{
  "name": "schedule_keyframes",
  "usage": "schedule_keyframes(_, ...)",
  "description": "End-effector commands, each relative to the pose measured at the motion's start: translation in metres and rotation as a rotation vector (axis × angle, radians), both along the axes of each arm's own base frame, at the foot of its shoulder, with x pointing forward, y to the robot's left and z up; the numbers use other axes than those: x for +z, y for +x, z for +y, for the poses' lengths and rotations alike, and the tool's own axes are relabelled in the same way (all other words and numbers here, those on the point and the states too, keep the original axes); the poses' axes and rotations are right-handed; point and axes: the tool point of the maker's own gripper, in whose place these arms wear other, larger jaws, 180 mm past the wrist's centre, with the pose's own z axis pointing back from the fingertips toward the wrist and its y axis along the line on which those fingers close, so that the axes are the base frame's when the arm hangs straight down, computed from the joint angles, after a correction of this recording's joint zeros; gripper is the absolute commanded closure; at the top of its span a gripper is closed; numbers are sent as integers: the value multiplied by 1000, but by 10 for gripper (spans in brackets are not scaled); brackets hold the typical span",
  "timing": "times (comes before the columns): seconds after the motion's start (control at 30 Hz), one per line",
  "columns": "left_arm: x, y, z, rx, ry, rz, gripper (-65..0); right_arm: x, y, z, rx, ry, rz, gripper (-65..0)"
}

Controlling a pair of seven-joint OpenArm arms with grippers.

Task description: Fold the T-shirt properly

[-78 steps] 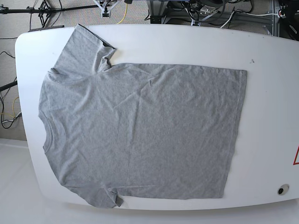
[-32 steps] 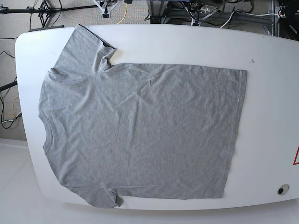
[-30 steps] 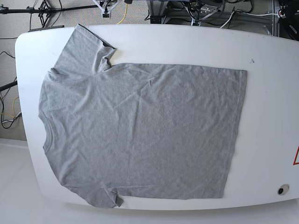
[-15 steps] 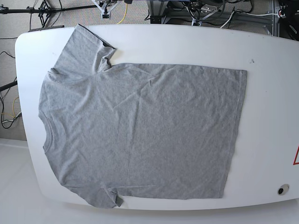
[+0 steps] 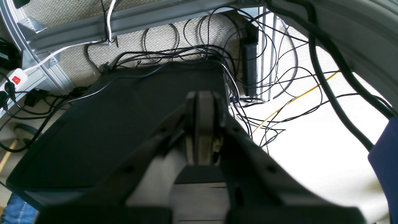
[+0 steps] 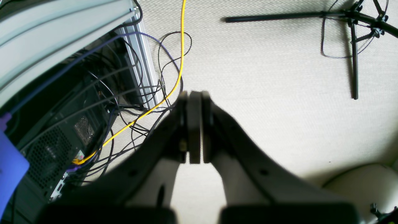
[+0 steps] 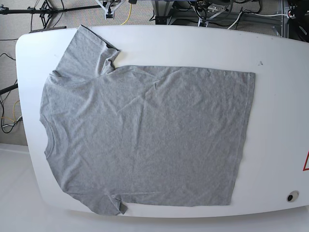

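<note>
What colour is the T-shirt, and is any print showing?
Heather grey T-shirt, plain side up with no print visible; clearest in the base view.

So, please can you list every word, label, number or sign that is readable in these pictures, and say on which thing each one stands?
None can be read.
T-shirt: plain grey side up, no lettering visible.
Table: a red triangular mark at its right edge, cut off by the frame; no text readable.
Power strip: a red switch, no readable label.

We read this as a robotics lab: white table (image 7: 280,96), aluminium frame (image 5: 130,21), tangled cables (image 5: 267,102), computer tower (image 6: 62,124) on carpet.
</note>
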Motion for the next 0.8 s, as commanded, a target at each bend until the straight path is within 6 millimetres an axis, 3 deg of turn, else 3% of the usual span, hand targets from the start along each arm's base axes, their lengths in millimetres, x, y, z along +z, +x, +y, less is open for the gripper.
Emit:
schedule_keyframes(0.0,0,1,-2,3,-4,-5,0,0,1,-3,5,-5,-7,0)
schedule_keyframes(0.53,0,-5,1,6,-3,-3,0,1,7,-5,16,-7,-41,0)
schedule_keyframes(0.77,1,-9,11,20,7,-31,0,7,18,-22,36,-40,-169,0)
